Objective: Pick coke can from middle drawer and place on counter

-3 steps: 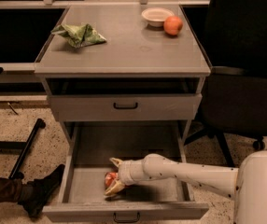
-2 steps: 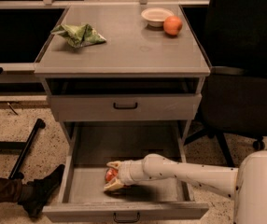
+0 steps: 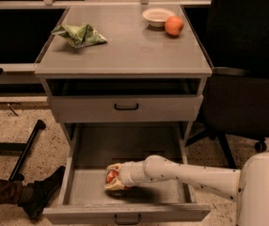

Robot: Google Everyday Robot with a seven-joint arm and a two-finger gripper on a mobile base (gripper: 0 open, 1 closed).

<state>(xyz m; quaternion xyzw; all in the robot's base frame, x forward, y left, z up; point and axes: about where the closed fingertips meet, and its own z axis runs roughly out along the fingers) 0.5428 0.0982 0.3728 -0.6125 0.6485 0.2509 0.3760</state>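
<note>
The coke can, red with white markings, lies in the open middle drawer, at the left of its tray near the front. My gripper reaches in from the right on a white arm. Its pale fingers close around the can, one above and one below it, low over the drawer floor. Most of the can is hidden by the fingers. The counter is the flat grey top of the cabinet, well above the gripper.
On the counter lie a crumpled green bag, a white bowl and an orange fruit. A closed grey drawer front overhangs the open drawer. A black chair stands right; a shoe lies at the left.
The gripper and the can have stayed almost in place, shifting only slightly left inside the drawer.
</note>
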